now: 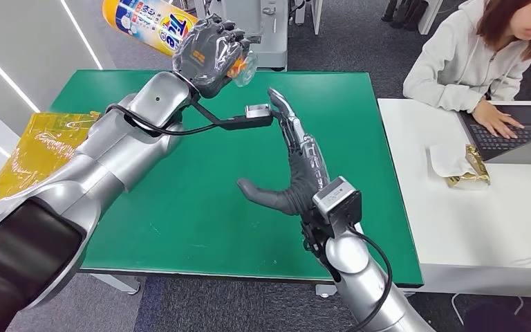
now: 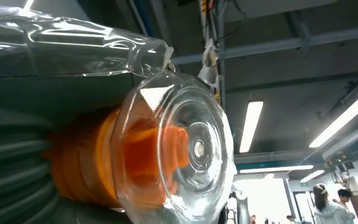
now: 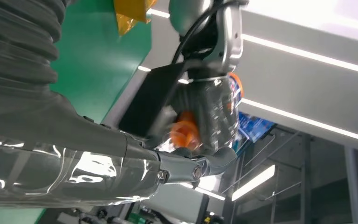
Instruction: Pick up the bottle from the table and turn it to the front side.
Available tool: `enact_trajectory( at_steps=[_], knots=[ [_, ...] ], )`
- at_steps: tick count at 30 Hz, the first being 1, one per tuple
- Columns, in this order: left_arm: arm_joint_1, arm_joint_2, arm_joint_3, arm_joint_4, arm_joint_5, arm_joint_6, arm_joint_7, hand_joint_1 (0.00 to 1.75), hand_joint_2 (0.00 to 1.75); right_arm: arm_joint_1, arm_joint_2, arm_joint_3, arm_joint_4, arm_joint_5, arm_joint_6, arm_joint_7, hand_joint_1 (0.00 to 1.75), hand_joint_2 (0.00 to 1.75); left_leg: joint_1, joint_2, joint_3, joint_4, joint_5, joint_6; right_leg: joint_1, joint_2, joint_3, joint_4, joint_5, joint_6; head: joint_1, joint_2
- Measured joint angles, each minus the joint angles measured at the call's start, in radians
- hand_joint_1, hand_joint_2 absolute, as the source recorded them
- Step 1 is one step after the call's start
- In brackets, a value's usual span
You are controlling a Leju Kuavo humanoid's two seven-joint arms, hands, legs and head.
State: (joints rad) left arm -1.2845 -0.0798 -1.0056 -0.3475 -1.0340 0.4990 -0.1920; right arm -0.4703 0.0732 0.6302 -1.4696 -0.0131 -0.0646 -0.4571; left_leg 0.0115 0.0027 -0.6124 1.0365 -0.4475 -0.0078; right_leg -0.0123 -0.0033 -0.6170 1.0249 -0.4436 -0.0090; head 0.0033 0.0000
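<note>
Our green table (image 1: pixel 200 207) adjoins a white desk (image 1: pixel 484 228). Our left hand (image 1: pixel 211 52) grips the bottle (image 1: pixel 148 24), label partly cropped; right hand (image 1: pixel 297 162) spread, empty.

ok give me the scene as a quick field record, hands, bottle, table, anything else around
left hand: raised above the far edge of the table, grips the bottle near its orange cap end
bottle: yellow label, tilted on its side in the air, clear cap over orange top
right hand: holds nothing, fingers straight and apart, hovering over the table
table: green top
yellow bag: at the table's left edge
person: seated at a white desk to the right, typing on a laptop
</note>
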Motion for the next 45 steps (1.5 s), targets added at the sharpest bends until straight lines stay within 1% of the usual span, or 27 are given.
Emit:
enact_trajectory(
  at_steps=[3, 7, 12, 16, 23, 26, 30, 36, 45],
  knots=[
    [-0.003, 0.001, -0.043, 0.008, -0.062, -0.01, 0.021, 1.75, 1.75, 0.007, 0.005, 0.003, -0.001, 0.011, 0.005, -0.005, 0.0, 1.75, 0.0, 0.0, 0.0, 0.0, 0.0, 0.0, 0.0, 0.0, 0.0, 0.0, 0.0, 0.0, 0.0, 0.0],
    [0.003, 0.007, -0.084, 0.016, -0.162, -0.046, 0.034, 1.75, 1.75, 0.02, 0.006, 0.004, -0.004, 0.015, 0.002, -0.015, 0.0, 1.75, 0.0, 0.0, 0.0, 0.0, 0.0, 0.0, 0.0, 0.0, 0.0, 0.0, 0.0, 0.0, 0.0, 0.0],
    [0.031, 0.028, -0.108, 0.029, -0.189, -0.082, 0.034, 1.75, 1.75, 0.036, 0.004, 0.003, -0.013, 0.02, -0.008, -0.021, 0.0, 1.75, 0.0, 0.0, 0.0, 0.0, 0.0, 0.0, 0.0, 0.0, 0.0, 0.0, 0.0, 0.0, 0.0, 0.0],
    [0.078, 0.072, -0.11, 0.039, -0.169, -0.093, 0.021, 1.75, 1.75, 0.064, -0.01, -0.004, -0.042, 0.012, -0.027, -0.021, 0.0, 1.75, 0.0, 0.001, 0.0, -0.001, 0.0, 0.0, 0.0, 0.001, 0.0, 0.0, 0.0, 0.0, 0.0, 0.0],
    [0.157, 0.172, -0.106, 0.052, -0.107, -0.095, 0.009, 1.75, 1.75, 0.105, -0.042, -0.023, -0.076, 0.007, -0.043, -0.018, 0.0, 1.75, 0.0, 0.001, 0.0, -0.001, 0.0, 0.0, 0.0, 0.001, 0.0, 0.0, 0.0, 0.0, 0.0, 0.0],
    [0.185, 0.201, -0.092, 0.056, -0.077, -0.097, 0.01, 1.75, 1.75, 0.126, -0.054, -0.032, -0.082, 0.007, -0.052, -0.02, 0.0, 1.75, 0.0, 0.001, 0.0, -0.001, 0.0, 0.0, 0.0, 0.001, 0.0, 0.0, 0.0, 0.0, 0.0, 0.0],
    [0.211, 0.228, -0.055, 0.057, -0.041, -0.097, 0.014, 1.75, 1.75, 0.149, -0.067, -0.042, -0.089, 0.008, -0.054, -0.028, 0.0, 1.75, 0.0, 0.001, 0.0, -0.001, 0.0, 0.0, 0.0, 0.001, 0.0, 0.0, 0.0, 0.0, 0.0, 0.0],
    [0.239, 0.264, 0.007, 0.057, -0.039, -0.07, 0.051, 1.75, 1.75, 0.17, -0.078, -0.056, -0.091, 0.008, -0.054, -0.035, 0.0, 1.75, 0.0, 0.001, 0.0, -0.001, 0.0, 0.0, 0.0, 0.001, 0.0, 0.0, 0.0, 0.0, 0.0, 0.0],
    [0.316, 0.327, 0.099, 0.056, -0.047, -0.053, 0.058, 1.75, 1.75, 0.197, -0.087, -0.078, -0.091, 0.005, -0.049, -0.04, 0.0, 1.75, 0.0, 0.002, 0.0, -0.002, 0.0, -0.001, 0.0, 0.002, -0.001, 0.0, 0.0, 0.0, 0.0, 0.0]
  ],
)
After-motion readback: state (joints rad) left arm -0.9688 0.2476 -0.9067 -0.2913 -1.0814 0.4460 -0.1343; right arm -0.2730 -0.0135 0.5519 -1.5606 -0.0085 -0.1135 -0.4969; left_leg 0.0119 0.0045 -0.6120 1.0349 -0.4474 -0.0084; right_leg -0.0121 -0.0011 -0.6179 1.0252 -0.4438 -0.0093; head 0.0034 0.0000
